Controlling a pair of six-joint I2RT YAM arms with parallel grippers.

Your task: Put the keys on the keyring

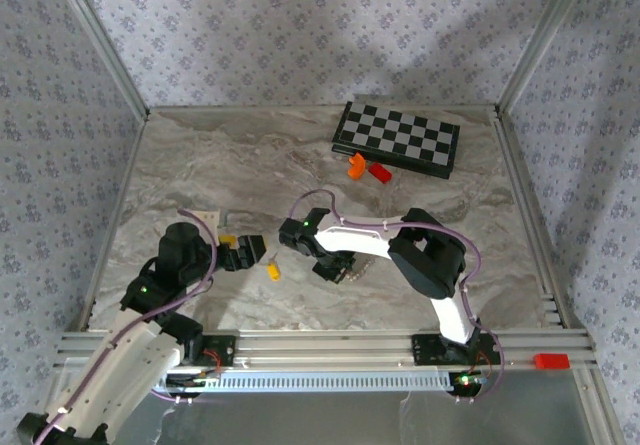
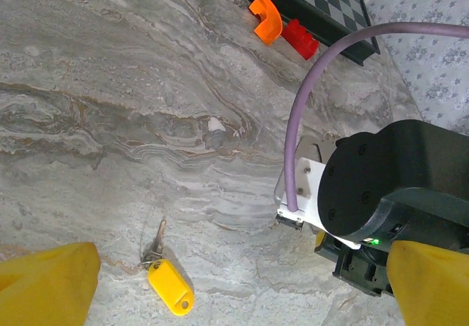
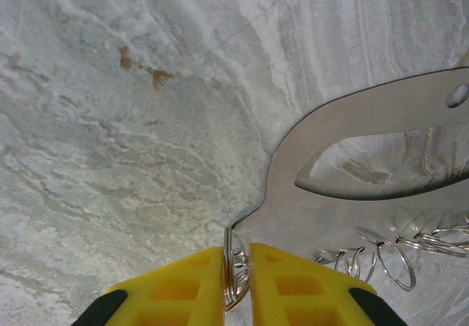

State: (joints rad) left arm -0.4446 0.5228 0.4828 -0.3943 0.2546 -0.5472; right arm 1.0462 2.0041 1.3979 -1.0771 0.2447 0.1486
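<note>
A key (image 2: 156,240) with a yellow tag (image 2: 171,287) lies flat on the marble table, well lower than the wide-apart fingers of my open left gripper (image 2: 234,300). From above, the tagged key (image 1: 272,268) sits just right of the left gripper (image 1: 243,256). My right gripper (image 3: 236,286) is shut on a silver keyring (image 3: 234,256), which stands on edge between its yellow fingers (image 3: 183,289). That ring touches the edge of a flat metal plate (image 3: 344,209) carrying several more wire rings (image 3: 381,260). The right gripper (image 1: 335,267) points down at the table centre.
A folded chessboard (image 1: 398,137) lies at the back right, with an orange block (image 1: 356,167) and a red block (image 1: 380,172) in front of it. The right arm's black wrist (image 2: 396,187) and purple cable (image 2: 308,106) stand close to the left gripper's right side.
</note>
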